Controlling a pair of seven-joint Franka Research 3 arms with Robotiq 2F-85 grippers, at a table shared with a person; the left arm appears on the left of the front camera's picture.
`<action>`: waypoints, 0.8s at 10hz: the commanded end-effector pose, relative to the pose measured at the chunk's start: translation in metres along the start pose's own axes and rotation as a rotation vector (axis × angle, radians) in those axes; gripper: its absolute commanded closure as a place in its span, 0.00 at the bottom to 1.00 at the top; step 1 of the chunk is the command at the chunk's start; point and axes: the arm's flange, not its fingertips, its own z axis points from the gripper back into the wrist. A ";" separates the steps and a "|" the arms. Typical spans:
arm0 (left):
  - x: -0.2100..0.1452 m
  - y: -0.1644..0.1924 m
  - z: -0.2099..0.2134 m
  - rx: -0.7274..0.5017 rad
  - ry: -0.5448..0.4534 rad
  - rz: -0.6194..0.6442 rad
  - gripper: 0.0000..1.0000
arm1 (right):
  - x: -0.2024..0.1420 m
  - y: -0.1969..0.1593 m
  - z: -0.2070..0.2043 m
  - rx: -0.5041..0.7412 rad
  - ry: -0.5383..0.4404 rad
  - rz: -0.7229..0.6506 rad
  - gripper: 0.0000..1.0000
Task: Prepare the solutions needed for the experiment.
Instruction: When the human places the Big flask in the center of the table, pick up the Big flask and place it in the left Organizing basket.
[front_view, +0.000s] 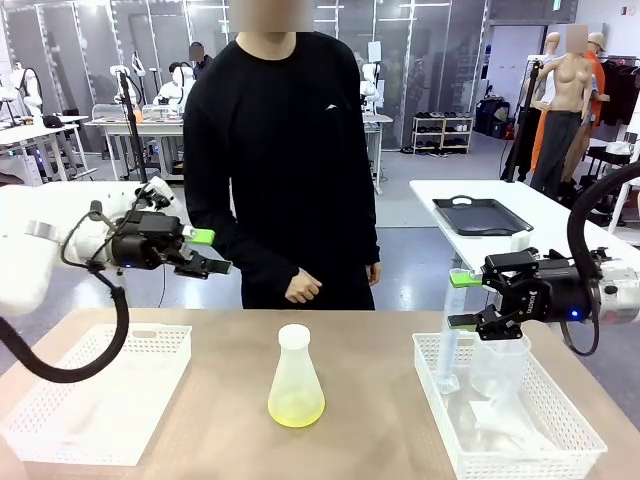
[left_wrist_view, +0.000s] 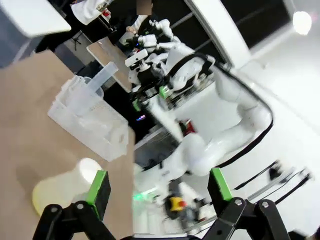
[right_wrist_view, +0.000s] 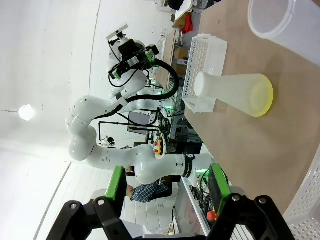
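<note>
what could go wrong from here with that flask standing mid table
The flask stands free and capped; a sideways bump during a grasp could tip it over. The right end effector hangs just over the basket, so lowering could knock the cylinder standing in it.

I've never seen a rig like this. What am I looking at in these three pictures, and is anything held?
Two white robot arms share a table with a person standing opposite. One picture looks across the table from between the arms; the other two come from cameras on each wrist. The left hand and right hand are open, holding nothing. A frosted flask with a shallow yellow-green solution stands between a left basket and a right basket, which holds clear labware.
</note>
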 end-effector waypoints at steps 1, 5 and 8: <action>0.005 0.015 -0.004 0.145 0.094 -0.266 0.00 | 0.000 0.000 -0.001 0.003 0.002 0.018 0.17; 0.010 0.006 -0.007 0.089 0.101 -0.239 0.00 | 0.000 0.000 -0.001 0.003 0.002 0.018 0.17; 0.010 0.006 -0.007 0.089 0.101 -0.239 0.00 | 0.000 0.000 -0.001 0.003 0.002 0.018 0.17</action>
